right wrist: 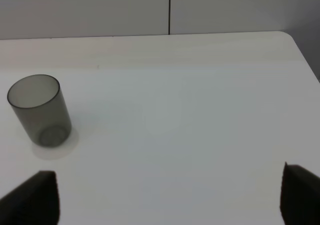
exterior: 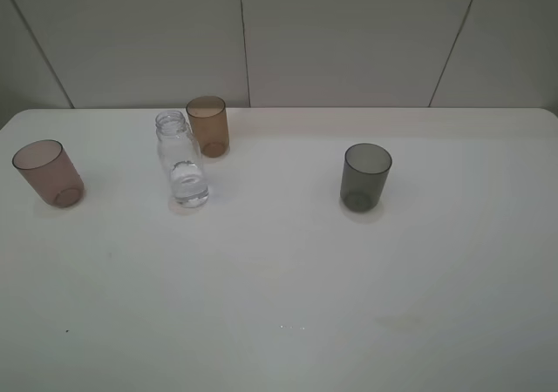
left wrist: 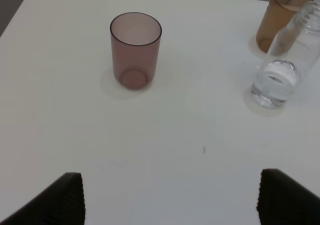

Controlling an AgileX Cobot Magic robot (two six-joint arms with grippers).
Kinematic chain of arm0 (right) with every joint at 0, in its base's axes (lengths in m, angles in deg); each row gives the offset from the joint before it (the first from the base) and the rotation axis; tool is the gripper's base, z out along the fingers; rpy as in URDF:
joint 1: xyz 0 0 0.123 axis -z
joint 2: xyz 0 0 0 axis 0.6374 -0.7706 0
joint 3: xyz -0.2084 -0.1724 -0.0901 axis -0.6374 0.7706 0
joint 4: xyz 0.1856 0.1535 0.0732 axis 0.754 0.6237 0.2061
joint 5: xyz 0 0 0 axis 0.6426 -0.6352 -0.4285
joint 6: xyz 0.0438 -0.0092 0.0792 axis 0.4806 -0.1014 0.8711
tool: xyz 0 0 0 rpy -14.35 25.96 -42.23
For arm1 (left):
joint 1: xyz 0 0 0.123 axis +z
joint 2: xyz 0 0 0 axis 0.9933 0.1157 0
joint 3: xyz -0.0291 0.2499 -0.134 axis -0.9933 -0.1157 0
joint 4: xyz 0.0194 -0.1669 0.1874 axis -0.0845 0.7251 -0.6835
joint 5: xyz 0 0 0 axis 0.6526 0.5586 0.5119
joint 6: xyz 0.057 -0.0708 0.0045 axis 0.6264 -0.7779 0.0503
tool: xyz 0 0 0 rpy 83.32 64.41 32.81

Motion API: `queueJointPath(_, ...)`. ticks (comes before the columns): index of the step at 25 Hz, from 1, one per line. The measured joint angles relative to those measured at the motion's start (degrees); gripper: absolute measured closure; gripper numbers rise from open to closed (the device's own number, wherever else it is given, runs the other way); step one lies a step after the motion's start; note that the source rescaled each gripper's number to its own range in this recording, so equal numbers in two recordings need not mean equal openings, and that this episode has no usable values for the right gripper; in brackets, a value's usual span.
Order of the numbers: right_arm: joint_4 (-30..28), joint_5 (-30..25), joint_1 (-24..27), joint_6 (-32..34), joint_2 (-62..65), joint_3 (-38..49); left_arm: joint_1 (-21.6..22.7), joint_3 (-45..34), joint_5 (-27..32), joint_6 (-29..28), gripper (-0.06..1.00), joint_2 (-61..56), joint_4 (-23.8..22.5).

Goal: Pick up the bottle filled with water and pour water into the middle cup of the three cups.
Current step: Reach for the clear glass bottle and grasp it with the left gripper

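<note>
The bottle [exterior: 183, 161] stands beside the middle cup [exterior: 207, 125] by the far edge of the desk [exterior: 288, 270]. The left tool [left wrist: 172, 205] and right tool [right wrist: 167, 200] are both released.

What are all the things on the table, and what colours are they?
bottle: one, clear, no cap, a little water inside, left of the middle
amber cup: one, amber-brown, just behind the bottle
pink cup: one, pinkish-mauve, far left
grey cup: one, smoky dark grey, right of the middle
table: one, white, under everything
wall: pale grey panels, behind the table
left pincer: one, black, open, empty, facing the pink cup
right pincer: one, black, open, empty, facing the grey cup
</note>
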State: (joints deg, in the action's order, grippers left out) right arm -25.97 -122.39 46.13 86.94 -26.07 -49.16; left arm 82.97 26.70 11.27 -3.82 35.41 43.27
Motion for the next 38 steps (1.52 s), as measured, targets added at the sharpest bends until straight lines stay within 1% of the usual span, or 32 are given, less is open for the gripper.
queueJointPath(38,0.00,0.00,0.00,0.00,0.00,0.00,0.00,0.00,0.00,0.06,0.36,0.00,0.31)
